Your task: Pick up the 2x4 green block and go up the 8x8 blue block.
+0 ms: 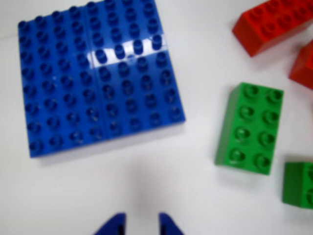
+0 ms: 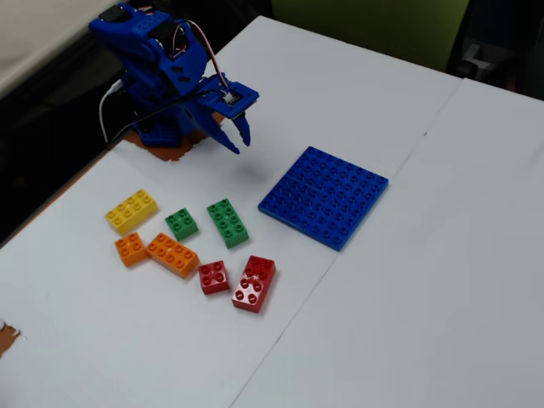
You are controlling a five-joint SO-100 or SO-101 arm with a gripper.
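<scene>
Gripper empty, slightly parted — 2x4 green block free-edged

Open table around the plate; bricks crowd one side.

Blue two-finger gripper hangs above bare white table, fingertips a little apart, nothing beneath. The large flat blue studded plate has a bare top and open table on its far and right sides in the fixed view. The oblong green eight-stud brick lies apart from the plate across a clear lane, long sides free. Near it: small square green brick on its left, small red brick and long red brick in front.
</scene>
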